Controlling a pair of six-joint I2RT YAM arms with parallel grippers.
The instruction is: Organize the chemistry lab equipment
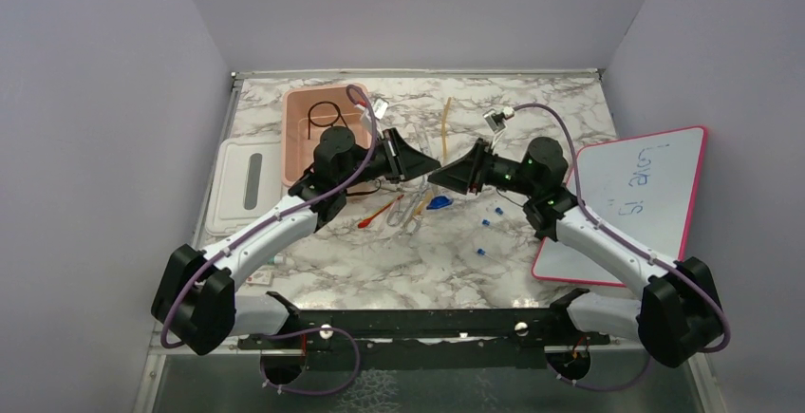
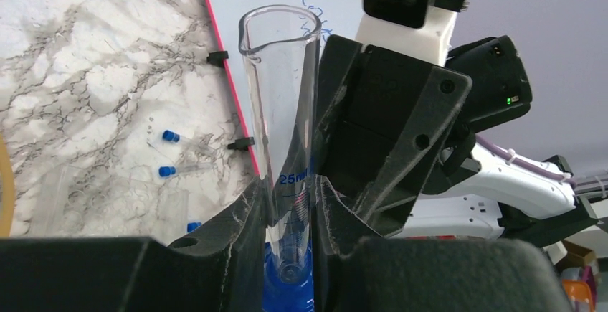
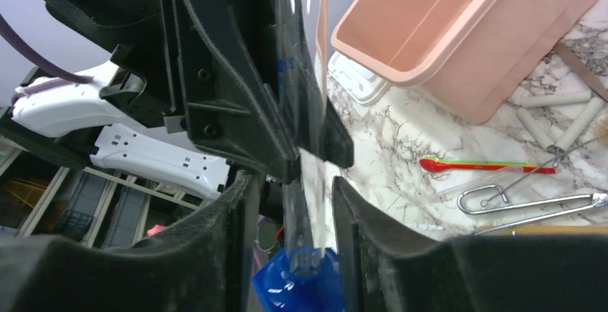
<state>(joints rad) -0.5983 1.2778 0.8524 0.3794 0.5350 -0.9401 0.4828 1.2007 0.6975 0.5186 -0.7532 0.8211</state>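
A clear 25 ml graduated cylinder (image 2: pixel 281 75) with a blue base (image 1: pixel 438 202) hangs between both grippers above the table's middle. My left gripper (image 1: pixel 421 168) is shut on its lower stem (image 2: pixel 287 190). My right gripper (image 1: pixel 448 176) stands open around the same cylinder (image 3: pixel 295 111), with gaps on both sides (image 3: pixel 290 190). A black wire ring (image 1: pixel 325 114) lies in the pink tub (image 1: pixel 296 147). On the table lie a tan tube (image 1: pixel 445 123), a red-tipped stick (image 1: pixel 380 214), metal tongs (image 1: pixel 410 214) and tiny blue pieces (image 1: pixel 492 215).
The tub's white lid (image 1: pixel 249 183) lies left of the tub. The pink-framed whiteboard (image 1: pixel 636 199) lies at the right. In the right wrist view the tub (image 3: pixel 459 32), stick (image 3: pixel 487 166) and tongs (image 3: pixel 530 201) are to the right. Blue-capped vials (image 2: pixel 171 136) lie near the whiteboard.
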